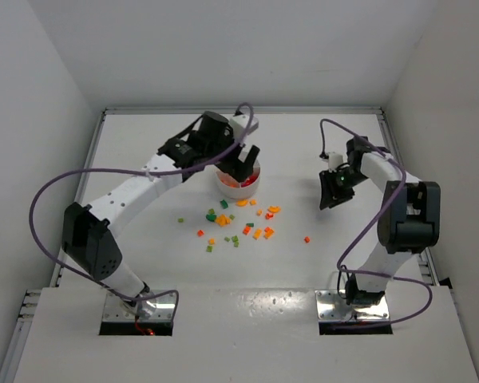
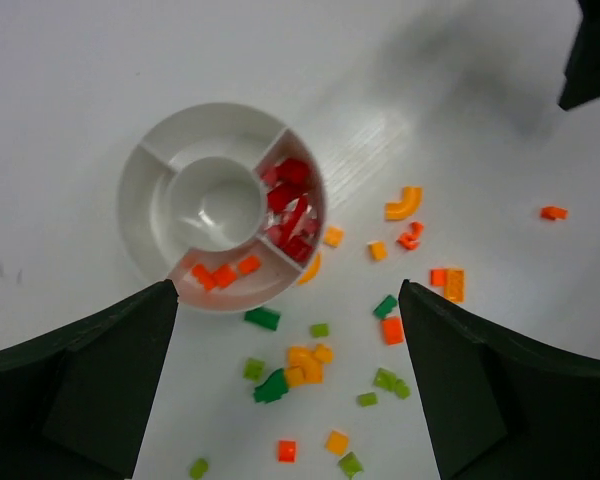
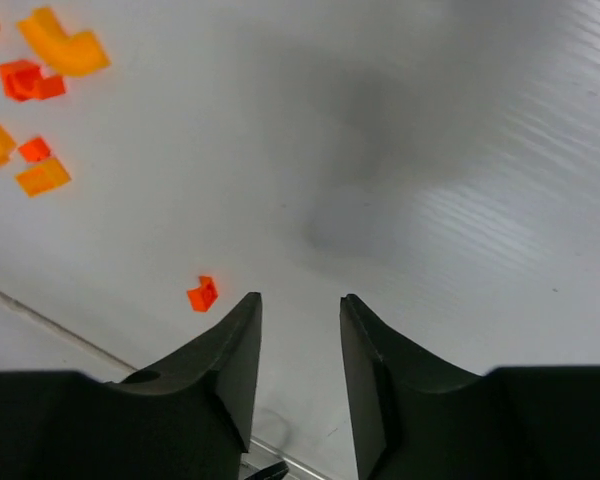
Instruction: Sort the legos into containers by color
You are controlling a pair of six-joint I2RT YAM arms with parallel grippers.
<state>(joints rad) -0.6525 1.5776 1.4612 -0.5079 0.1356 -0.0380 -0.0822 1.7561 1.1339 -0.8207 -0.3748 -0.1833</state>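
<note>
The round white dish (image 1: 251, 190) (image 2: 130, 190) stands mid-table. Its right wedge holds red legos (image 2: 292, 205), its near wedge a few orange-red ones (image 2: 223, 273), and its central cup (image 2: 218, 205) is bare. Loose red, orange and green legos (image 1: 235, 223) (image 2: 305, 365) lie scattered in front of the dish. My left gripper (image 1: 242, 163) (image 2: 287, 290) hovers over the dish's near edge, open wide and holding nothing. My right gripper (image 1: 333, 191) (image 3: 300, 300) hangs over bare table at the right, jaws partly apart with nothing between them. A lone orange-red brick (image 1: 306, 238) (image 3: 203, 293) lies just left of its left finger.
White walls enclose the table on three sides. A seam along the table's near edge (image 3: 40, 320) runs well away from the right gripper. Purple cables loop off both arms (image 1: 40, 199). A curved orange piece (image 3: 65, 45) and small orange bricks lie at the right wrist view's upper left.
</note>
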